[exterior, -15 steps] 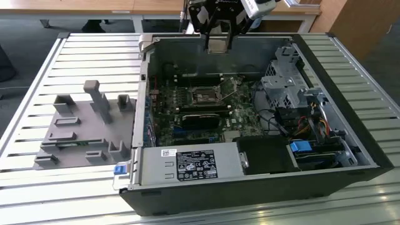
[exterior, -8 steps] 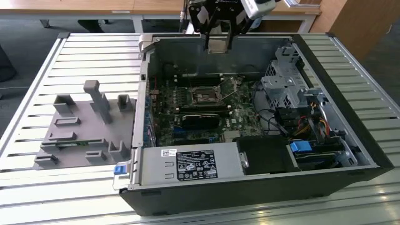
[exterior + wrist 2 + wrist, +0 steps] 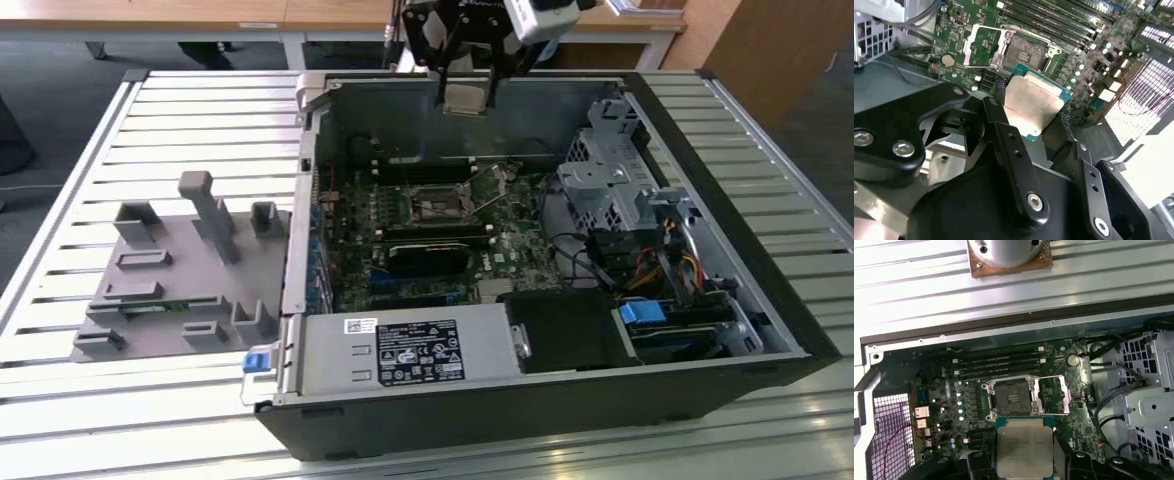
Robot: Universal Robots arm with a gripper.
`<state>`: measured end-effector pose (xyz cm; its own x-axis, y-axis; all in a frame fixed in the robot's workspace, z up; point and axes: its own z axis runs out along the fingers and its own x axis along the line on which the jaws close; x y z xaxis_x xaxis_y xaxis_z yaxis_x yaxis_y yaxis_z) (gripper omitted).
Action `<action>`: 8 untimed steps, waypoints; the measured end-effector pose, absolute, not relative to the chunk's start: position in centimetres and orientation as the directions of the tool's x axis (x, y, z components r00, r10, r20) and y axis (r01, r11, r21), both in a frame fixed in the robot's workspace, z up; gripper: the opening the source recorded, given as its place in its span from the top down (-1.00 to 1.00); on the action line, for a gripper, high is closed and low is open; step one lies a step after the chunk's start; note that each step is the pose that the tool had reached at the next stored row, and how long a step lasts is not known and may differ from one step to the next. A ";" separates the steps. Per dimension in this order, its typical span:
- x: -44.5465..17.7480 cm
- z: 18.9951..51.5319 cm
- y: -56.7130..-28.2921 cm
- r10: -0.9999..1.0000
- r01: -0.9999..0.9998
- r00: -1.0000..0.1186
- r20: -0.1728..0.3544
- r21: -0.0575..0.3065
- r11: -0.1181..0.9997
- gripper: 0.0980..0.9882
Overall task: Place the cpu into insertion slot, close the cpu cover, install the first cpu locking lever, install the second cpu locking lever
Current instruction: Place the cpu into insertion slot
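gripper: black two-finger gripper (image 3: 467,93) clenched on the small flat square silvery-beige cpu (image 3: 1031,105) | cpu: hanging above the open black computer case (image 3: 400,425), clear of the board | slot: square black insertion slot (image 3: 1011,399) uncovered | cover: thin silvery metal cpu cover (image 3: 983,46) flipped open right beside it

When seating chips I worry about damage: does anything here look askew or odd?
Nothing stands out. The cpu sits squarely between the fingers; the insertion slot is bare, and the cpu cover stands swung open beside it.
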<state>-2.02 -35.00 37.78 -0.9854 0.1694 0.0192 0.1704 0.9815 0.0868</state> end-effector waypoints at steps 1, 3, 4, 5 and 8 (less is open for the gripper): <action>-2.0 37.8 -35.0 0.182 0.183 -0.983 0.019 0.087 0.979 0.00; -2.0 37.8 -35.0 0.210 0.211 -0.978 0.019 0.087 0.974 0.00; -2.0 37.7 -35.0 0.223 0.224 -0.975 0.019 0.087 0.971 0.00; -2.0 37.7 -35.0 0.236 0.237 -0.971 0.019 0.087 0.968 0.00; -2.0 37.7 -35.0 0.274 0.275 -0.961 0.019 0.086 0.958 0.00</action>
